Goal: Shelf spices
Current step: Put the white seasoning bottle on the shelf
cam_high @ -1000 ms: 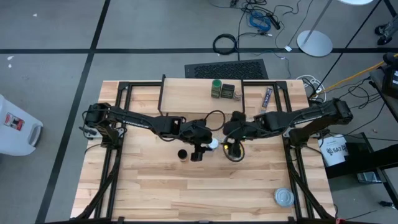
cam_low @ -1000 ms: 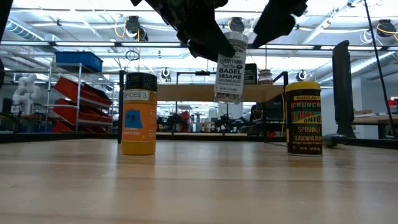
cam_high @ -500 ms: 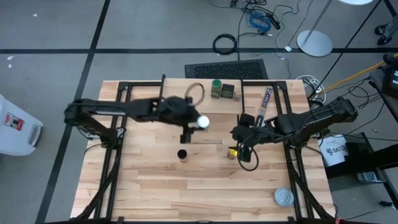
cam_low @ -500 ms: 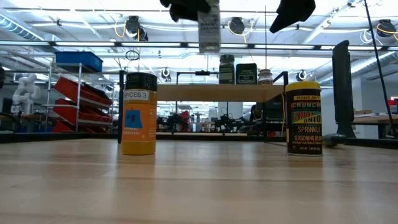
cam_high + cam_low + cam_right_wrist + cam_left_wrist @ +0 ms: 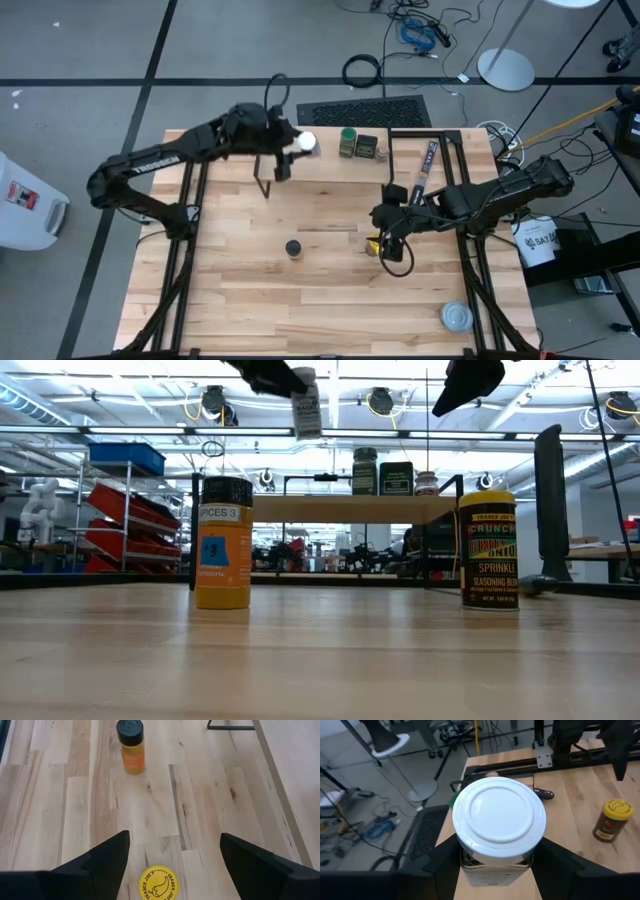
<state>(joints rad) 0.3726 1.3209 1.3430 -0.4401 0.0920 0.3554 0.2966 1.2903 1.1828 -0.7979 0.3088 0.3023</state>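
My left gripper (image 5: pixel 495 865): clamped on round white-lidded jar (image 5: pixel 306 142), above shelf (image 5: pixel 300 160)
My right gripper (image 5: pixel 172 865): jaws wide, empty, over yellow-lidded jar (image 5: pixel 158 882)
Hidden: held jar's label text, small and blurred in low view

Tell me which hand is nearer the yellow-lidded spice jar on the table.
Right. The right hand hovers open directly above the yellow-lidded spice jar; the left hand holds a white-lidded jar up by the shelf.

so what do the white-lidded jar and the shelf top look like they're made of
White-lidded jar: smooth matte lid, probably plastic; its body is mostly in view below the left gripper holding it.
Shelf top: pale wood, plain and even, on thin black legs, likely metal.
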